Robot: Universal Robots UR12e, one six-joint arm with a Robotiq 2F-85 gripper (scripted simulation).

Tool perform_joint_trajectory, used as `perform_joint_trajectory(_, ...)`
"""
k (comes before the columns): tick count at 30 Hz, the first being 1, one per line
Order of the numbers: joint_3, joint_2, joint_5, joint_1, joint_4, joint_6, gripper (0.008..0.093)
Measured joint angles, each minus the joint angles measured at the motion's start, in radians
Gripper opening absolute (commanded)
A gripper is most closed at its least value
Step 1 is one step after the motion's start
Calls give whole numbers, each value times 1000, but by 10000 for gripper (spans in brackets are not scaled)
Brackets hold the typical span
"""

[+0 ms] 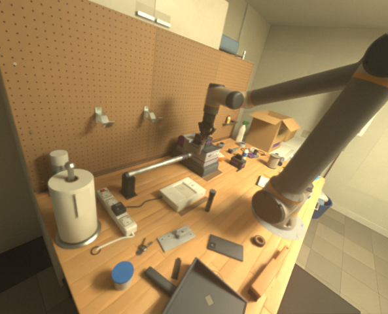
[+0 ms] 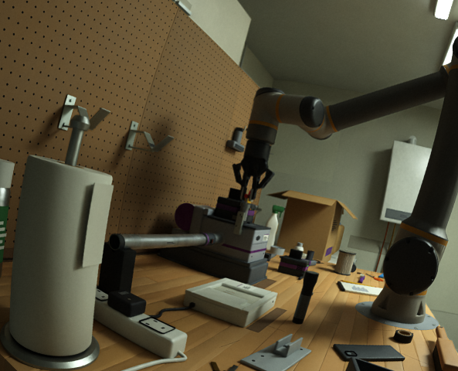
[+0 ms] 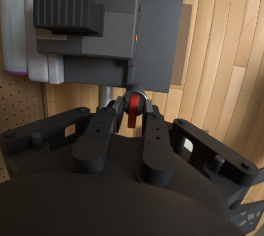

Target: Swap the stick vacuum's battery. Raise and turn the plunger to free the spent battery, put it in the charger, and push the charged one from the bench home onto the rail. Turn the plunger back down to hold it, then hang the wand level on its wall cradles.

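Observation:
The plunger (image 3: 133, 105), a grey knob with a red tab, is partly hidden between my fingers. My gripper (image 3: 133, 113) (image 1: 203, 138) (image 2: 249, 194) stands above the vacuum body and is closed around the plunger knob. The spent battery (image 3: 85, 30) (image 2: 232, 204), dark with a ribbed grip, sits on top of the vacuum body (image 1: 202, 156) (image 2: 237, 237) by the pegboard. The wand (image 1: 158, 164) (image 2: 163, 241) runs left from the body to a dark floor head (image 1: 128, 185). The white charger (image 1: 183, 193) (image 2: 231, 300) lies in front on the bench. A second dark battery (image 1: 238, 160) (image 2: 295, 264) rests to the right. Two wall cradles (image 1: 102, 117) (image 1: 150, 115) hang on the pegboard.
The pegboard wall (image 1: 85, 77) stands close behind the vacuum. A paper towel roll (image 1: 74, 206), a power strip (image 1: 117, 211), a black torch (image 1: 210, 200), a cardboard box (image 1: 270, 130) and small tools lie about the bench. My arm base (image 1: 282, 216) stands at the bench's front right.

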Motion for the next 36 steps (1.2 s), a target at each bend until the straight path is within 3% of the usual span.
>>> perform_joint_trajectory(12, 0, 0, 0, 0, 0, 0, 280)
perform_joint_trajectory(22, 0, 0, 0, 0, 0, 0, 80)
perform_joint_trajectory(36, -3, 0, 0, 0, 6, 0, 80)
